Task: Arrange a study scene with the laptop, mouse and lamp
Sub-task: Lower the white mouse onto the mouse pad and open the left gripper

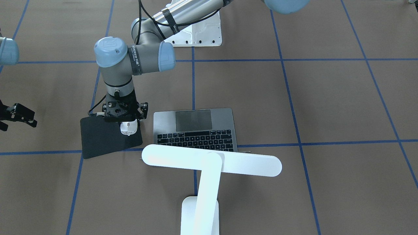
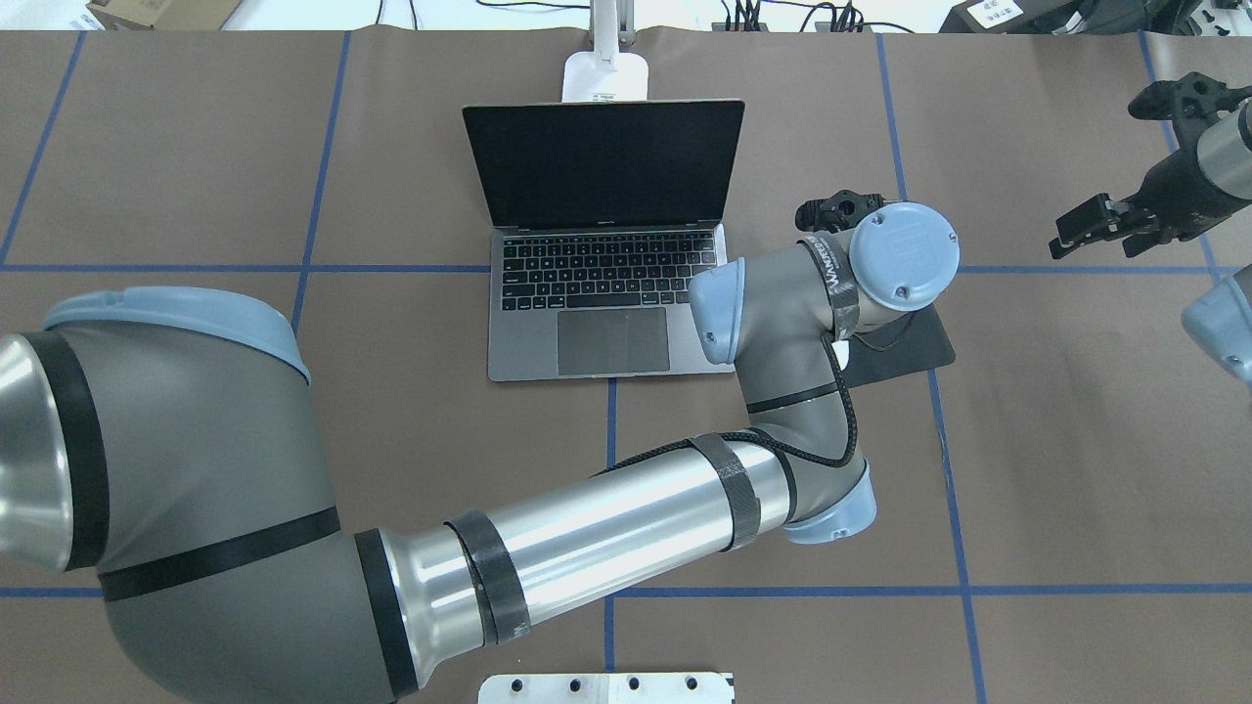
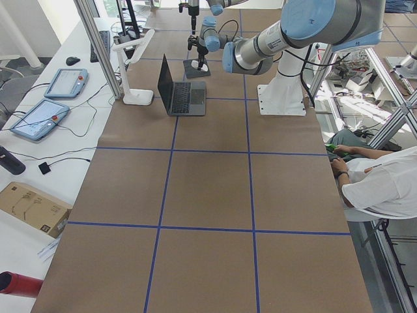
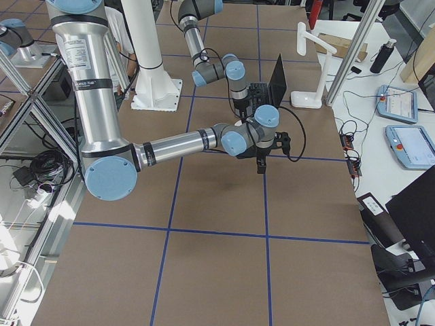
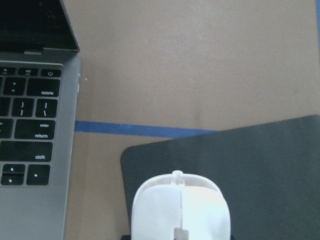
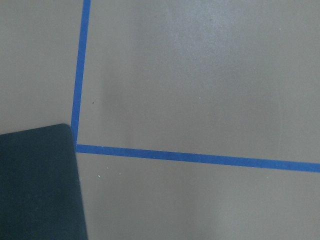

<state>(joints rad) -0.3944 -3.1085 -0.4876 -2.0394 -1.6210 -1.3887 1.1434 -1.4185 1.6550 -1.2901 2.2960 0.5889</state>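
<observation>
The laptop (image 1: 196,130) stands open in the middle of the table, also in the overhead view (image 2: 606,293). The white lamp (image 1: 212,161) stands behind it, its bar head over the screen. My left arm reaches across to the black mouse pad (image 1: 101,140). My left gripper (image 1: 126,120) points straight down and is shut on the white mouse (image 1: 128,128) at the pad's corner nearest the laptop. The left wrist view shows the mouse (image 5: 180,210) over the pad (image 5: 270,165). My right gripper (image 2: 1100,230) hangs open and empty, well to the right of the pad.
The white bolted pedestal (image 1: 199,32) of the left arm stands at the robot's side. Blue tape lines (image 6: 200,157) cross the brown table cover. The right wrist view shows one corner of the mouse pad (image 6: 35,185). A seated person (image 3: 384,182) is beside the table.
</observation>
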